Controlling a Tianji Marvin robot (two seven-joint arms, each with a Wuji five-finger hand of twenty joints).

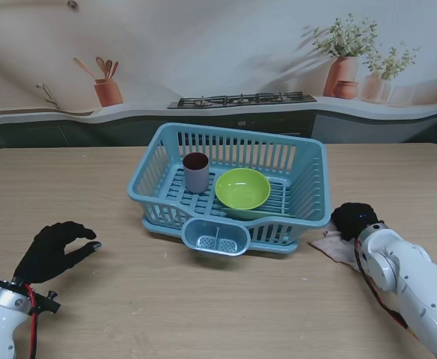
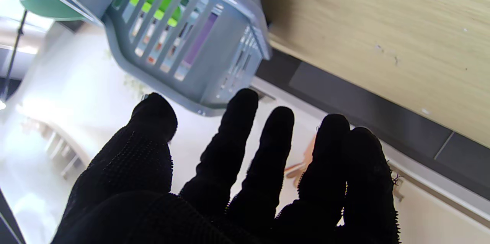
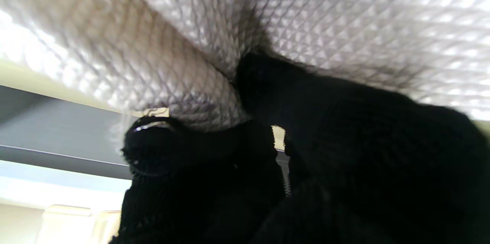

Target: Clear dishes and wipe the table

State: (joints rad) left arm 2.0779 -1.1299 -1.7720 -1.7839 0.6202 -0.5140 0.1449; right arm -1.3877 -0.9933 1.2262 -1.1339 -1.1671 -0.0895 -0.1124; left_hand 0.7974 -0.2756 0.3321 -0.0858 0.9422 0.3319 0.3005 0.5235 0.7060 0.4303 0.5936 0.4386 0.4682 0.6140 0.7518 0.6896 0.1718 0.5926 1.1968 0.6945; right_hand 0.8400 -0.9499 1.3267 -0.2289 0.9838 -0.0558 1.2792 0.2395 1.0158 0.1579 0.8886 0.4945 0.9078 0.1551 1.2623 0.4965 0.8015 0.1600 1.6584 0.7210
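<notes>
A light blue dish rack [image 1: 308,161] stands at the middle of the wooden table [image 1: 203,307]. Inside it are a grey cup [image 1: 196,172] with a dark interior and a green bowl [image 1: 242,188]. My right hand [image 1: 353,219], in a black glove, is closed on a pale waffle-textured cloth [image 1: 332,245] lying on the table just right of the rack; the right wrist view shows the cloth [image 3: 191,37] pinched between my fingers [image 3: 268,90]. My left hand [image 1: 54,250] hovers at the table's near left, fingers apart and holding nothing; the left wrist view shows the fingers [image 2: 241,140] spread toward the rack [image 2: 214,45].
A small cutlery holder [image 1: 215,238] hangs on the rack's near side. A printed kitchen backdrop stands beyond the table's far edge. Bare wood lies between my two hands.
</notes>
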